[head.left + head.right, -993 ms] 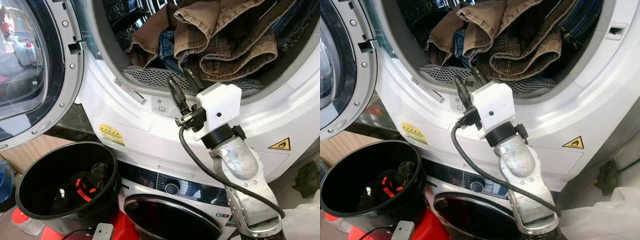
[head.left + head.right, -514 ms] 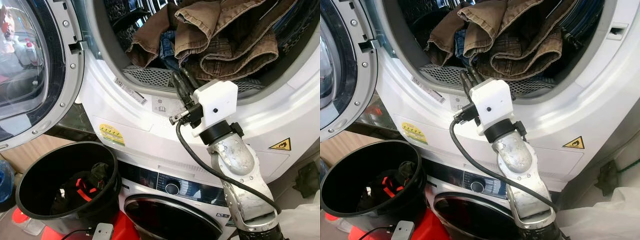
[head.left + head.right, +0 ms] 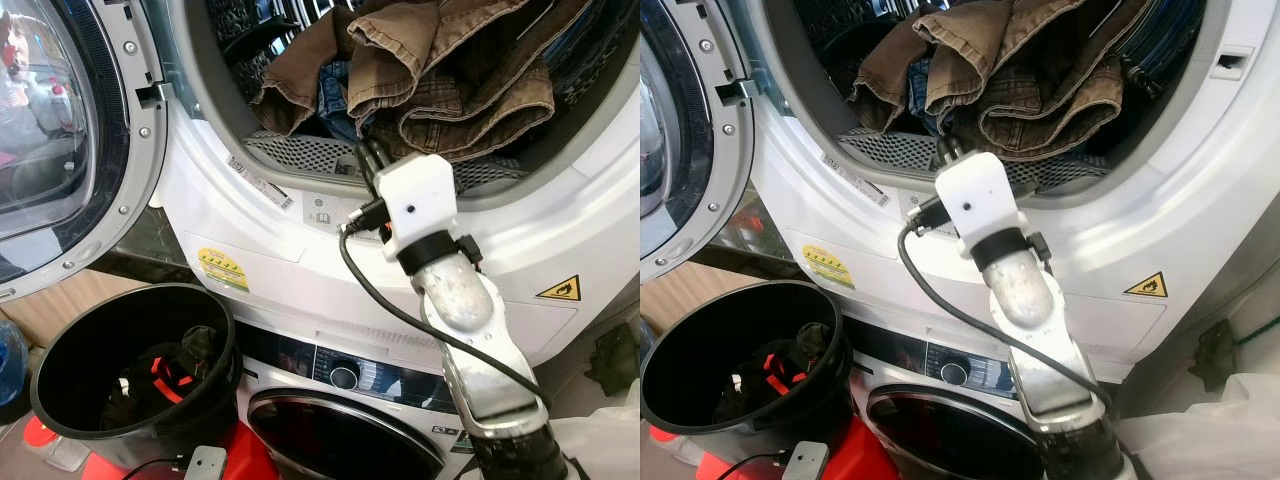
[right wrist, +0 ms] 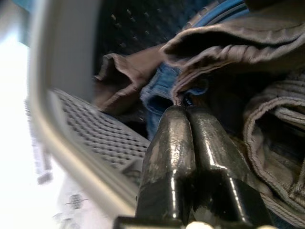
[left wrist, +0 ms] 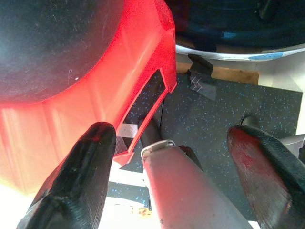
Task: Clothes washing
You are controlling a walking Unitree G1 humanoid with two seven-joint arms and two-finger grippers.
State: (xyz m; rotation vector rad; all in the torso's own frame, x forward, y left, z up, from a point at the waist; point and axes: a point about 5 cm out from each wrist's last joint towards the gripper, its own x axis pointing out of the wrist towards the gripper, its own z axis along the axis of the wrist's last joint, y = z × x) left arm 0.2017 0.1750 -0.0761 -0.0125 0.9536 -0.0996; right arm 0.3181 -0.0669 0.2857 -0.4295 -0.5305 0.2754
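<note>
right gripper (image 4: 185, 112): you've got it up at the mouth of the upper drum (image 3: 300, 150), fingers pinched together with nothing between them, tips just short of the laundry

clothes (image 3: 440, 70): your brown trousers and a bit of blue denim (image 4: 157, 90) are heaped inside that open drum, spilling toward the mesh lip

left gripper (image 5: 171, 157): hanging low, fingers spread wide, pointed at a red base (image 5: 95, 95) and the dark speckled floor (image 5: 228, 109)

bucket (image 3: 60, 360): black one sits below left of you beside the lower machine (image 3: 340, 420), dark items with a red strap in it

door (image 3: 60, 140): swung open on your left
</note>
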